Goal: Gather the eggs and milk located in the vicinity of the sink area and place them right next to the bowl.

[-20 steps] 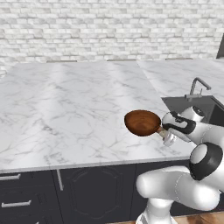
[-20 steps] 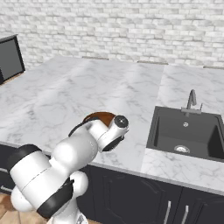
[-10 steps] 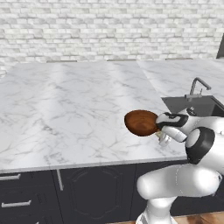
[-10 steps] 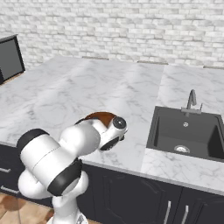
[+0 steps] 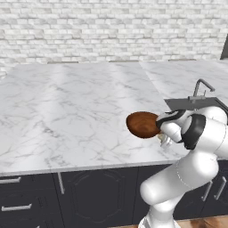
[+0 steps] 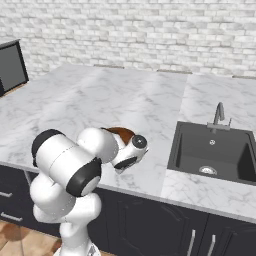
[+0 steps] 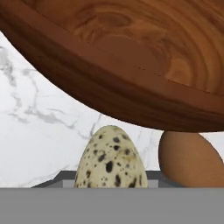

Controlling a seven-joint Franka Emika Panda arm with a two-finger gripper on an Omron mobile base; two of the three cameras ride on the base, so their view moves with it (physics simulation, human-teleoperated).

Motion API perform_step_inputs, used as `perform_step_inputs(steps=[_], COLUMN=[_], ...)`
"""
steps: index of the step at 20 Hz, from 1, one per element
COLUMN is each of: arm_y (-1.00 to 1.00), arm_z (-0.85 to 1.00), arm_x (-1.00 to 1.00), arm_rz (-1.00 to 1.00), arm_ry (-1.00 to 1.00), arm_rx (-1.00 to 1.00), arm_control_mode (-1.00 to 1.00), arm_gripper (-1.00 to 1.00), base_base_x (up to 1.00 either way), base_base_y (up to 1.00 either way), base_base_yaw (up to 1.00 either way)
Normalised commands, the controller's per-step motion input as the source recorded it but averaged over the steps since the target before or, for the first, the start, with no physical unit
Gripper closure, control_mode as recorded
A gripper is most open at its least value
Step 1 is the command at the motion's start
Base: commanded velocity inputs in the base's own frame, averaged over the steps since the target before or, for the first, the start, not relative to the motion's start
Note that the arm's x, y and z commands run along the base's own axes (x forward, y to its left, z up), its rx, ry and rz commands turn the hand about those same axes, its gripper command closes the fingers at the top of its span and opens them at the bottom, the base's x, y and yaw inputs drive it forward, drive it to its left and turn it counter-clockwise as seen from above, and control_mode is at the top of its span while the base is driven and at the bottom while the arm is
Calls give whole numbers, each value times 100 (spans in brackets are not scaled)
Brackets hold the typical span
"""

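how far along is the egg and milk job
Looks done: a brown egg rests on the counter beside the bowl. In hand: the speckled pale egg, close in front of the hand camera by the bowl. Left: releasing it and fetching the milk.

One bowl (image 7: pixel 131 57), two eggs (image 7: pixel 110 159), one sink (image 6: pixel 212 152), one faucet (image 6: pixel 218 114).

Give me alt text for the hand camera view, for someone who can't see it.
A pale speckled egg sits close in front of the camera, with a reddish-brown egg to its right. Above both looms the glossy wooden bowl, on a white marble counter.
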Motion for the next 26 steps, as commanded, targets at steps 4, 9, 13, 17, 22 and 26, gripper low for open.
perform_step_inputs(steps=[4, 9, 13, 17, 22, 26], arm_y=[-1, 0, 0, 0, 0, -2], arm_z=[-16, -1, 1, 22, 34, 54], arm_x=[4, 0, 0, -4, -23, -9], arm_rz=[0, 0, 0, 0, 0, 0], arm_ry=[0, 0, 0, 0, 0, 0], arm_rx=[0, 0, 0, 0, 0, 0], arm_control_mode=[-100, -100, -100, -100, -100, -100], arm_gripper=[-100, -100, -100, -100, -100, -100], base_base_x=[0, 0, 0, 0, 0, 0], base_base_y=[0, 0, 0, 0, 0, 0], base_base_yaw=[0, 0, 0, 0, 0, 0])
